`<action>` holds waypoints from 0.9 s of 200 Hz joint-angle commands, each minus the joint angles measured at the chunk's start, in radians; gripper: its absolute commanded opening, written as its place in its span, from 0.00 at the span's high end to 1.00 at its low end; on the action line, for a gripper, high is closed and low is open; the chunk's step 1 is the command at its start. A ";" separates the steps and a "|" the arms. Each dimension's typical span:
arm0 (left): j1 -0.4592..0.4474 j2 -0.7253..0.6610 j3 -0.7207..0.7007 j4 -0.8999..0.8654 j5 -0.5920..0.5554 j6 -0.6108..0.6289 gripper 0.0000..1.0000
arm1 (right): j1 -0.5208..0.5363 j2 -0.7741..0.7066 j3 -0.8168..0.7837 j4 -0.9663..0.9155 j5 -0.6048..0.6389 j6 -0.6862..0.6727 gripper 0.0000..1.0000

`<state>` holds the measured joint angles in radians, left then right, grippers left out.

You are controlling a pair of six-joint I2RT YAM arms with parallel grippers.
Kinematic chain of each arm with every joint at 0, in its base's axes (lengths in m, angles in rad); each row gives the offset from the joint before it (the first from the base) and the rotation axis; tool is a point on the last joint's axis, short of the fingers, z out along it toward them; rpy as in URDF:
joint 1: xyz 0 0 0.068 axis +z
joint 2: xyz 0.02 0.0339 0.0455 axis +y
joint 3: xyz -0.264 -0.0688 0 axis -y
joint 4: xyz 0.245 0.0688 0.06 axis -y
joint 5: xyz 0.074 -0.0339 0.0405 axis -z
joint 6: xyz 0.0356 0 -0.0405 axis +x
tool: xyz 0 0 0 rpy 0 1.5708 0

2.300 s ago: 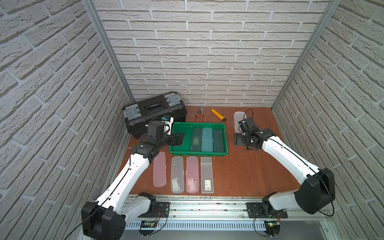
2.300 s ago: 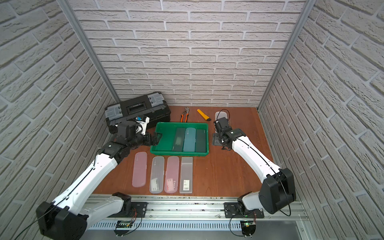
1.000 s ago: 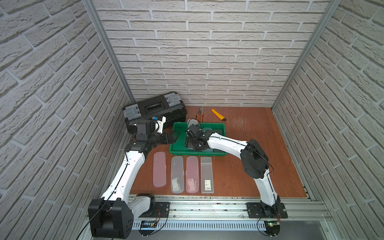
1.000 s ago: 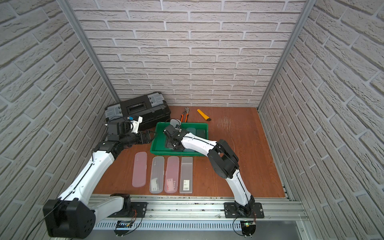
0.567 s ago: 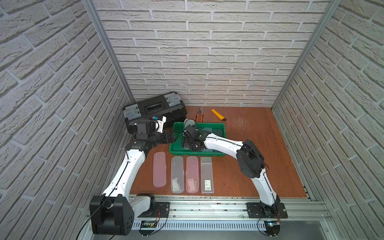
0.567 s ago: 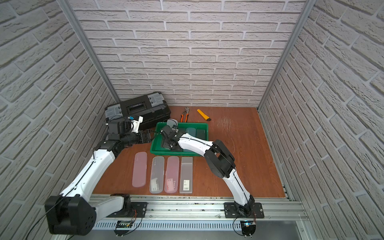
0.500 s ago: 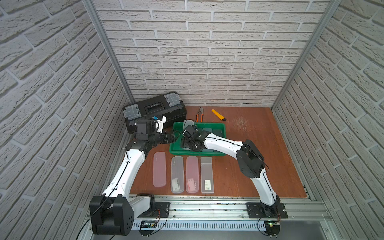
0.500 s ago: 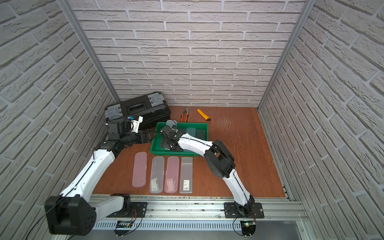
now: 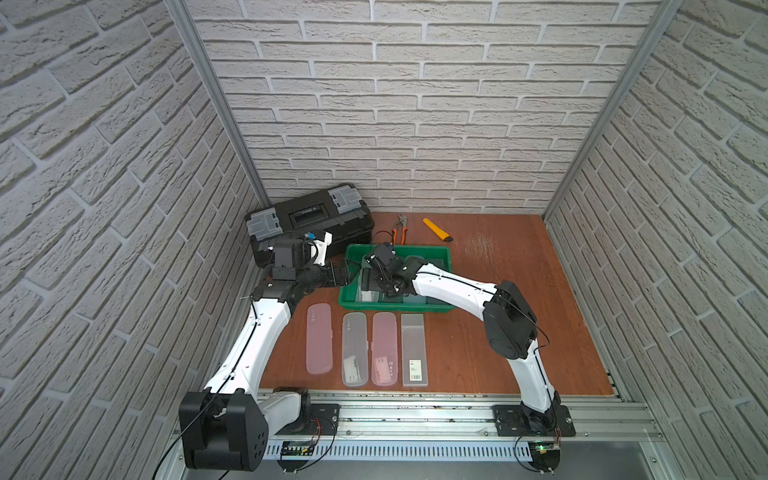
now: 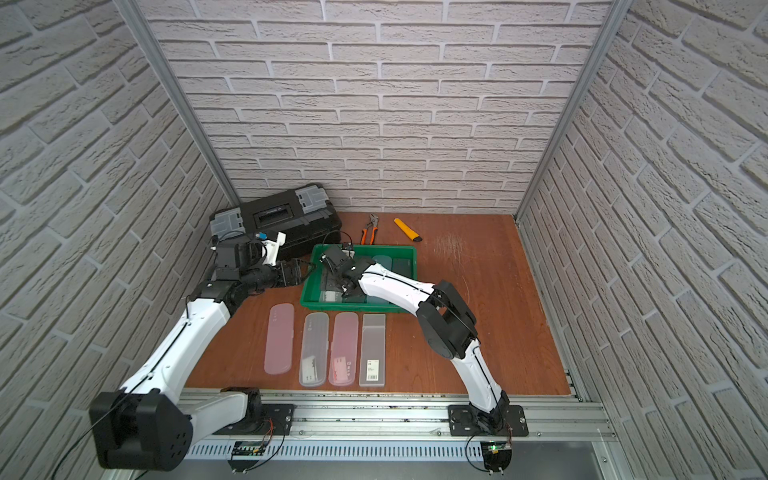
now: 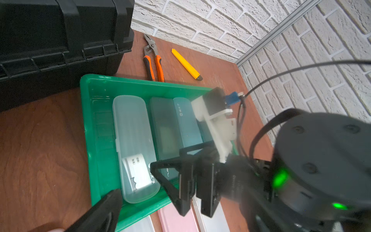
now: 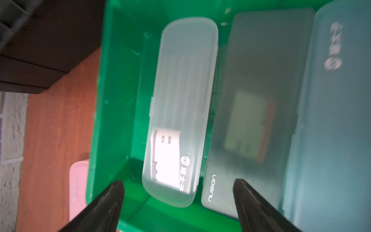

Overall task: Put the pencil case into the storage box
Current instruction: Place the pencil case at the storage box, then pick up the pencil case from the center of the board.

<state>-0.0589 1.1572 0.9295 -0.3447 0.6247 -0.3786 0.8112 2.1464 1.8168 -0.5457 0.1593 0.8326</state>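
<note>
The clear plastic pencil case lies flat inside the shallow bright-green plastic storage box, next to the box's end wall. The right claw hangs just over it, spread wide and pinching nothing. The left claw sits just outside the box, spread wide too. So the putting-in looks done. I think the right claw only has to lift away.

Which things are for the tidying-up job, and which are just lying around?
For the job: storage box; clear pencil case lying in it; dark case and teal case beside that; four pencil cases on the table.
Just lying about: black toolbox; orange-handled pliers; yellow cutter.
</note>
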 commanded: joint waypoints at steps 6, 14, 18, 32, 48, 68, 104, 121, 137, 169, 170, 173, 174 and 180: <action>0.008 -0.018 0.001 0.013 -0.024 0.006 0.01 | -0.049 0.001 0.064 -0.046 -0.030 -0.118 0.19; 0.008 -0.021 0.000 0.008 -0.036 0.006 0.01 | -0.054 0.026 0.088 -0.078 -0.020 -0.130 0.20; 0.009 -0.023 0.001 0.005 -0.044 0.008 0.01 | -0.054 0.038 0.101 -0.093 -0.009 -0.138 0.21; 0.013 -0.030 0.001 -0.003 -0.069 0.012 0.01 | -0.054 0.076 0.131 -0.123 0.012 -0.158 0.22; 0.022 -0.034 0.001 -0.008 -0.087 0.013 0.01 | -0.054 0.108 0.157 -0.146 0.015 -0.168 0.24; 0.032 -0.033 -0.003 -0.007 -0.095 0.012 0.02 | -0.049 0.109 0.154 -0.155 0.041 -0.169 0.25; 0.031 -0.012 -0.004 -0.029 -0.148 0.033 0.01 | -0.047 0.010 0.083 -0.135 0.119 -0.193 0.20; 0.029 -0.005 -0.005 -0.030 -0.161 0.036 0.02 | -0.049 -0.086 0.002 -0.095 0.137 -0.208 0.18; 0.021 0.001 -0.005 -0.038 -0.178 0.039 0.01 | -0.048 -0.191 -0.088 -0.074 0.140 -0.222 0.15; -0.025 -0.001 0.001 -0.088 -0.267 0.038 0.02 | -0.049 -0.405 -0.325 -0.049 0.117 -0.222 0.08; -0.028 -0.001 0.002 -0.091 -0.271 0.037 0.01 | -0.048 -0.411 -0.325 -0.047 0.115 -0.222 0.07; -0.033 -0.004 0.001 -0.099 -0.280 0.034 0.02 | -0.048 -0.433 -0.350 -0.042 0.107 -0.221 0.06; -0.035 -0.004 0.000 -0.100 -0.284 0.033 0.01 | -0.048 -0.439 -0.360 -0.040 0.104 -0.220 0.06; -0.045 -0.008 -0.001 -0.112 -0.297 0.021 0.02 | -0.047 -0.478 -0.410 -0.035 0.088 -0.218 0.05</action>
<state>-0.0673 1.1542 0.9298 -0.4152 0.4103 -0.3557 0.7601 1.8149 1.5467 -0.6319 0.2653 0.6216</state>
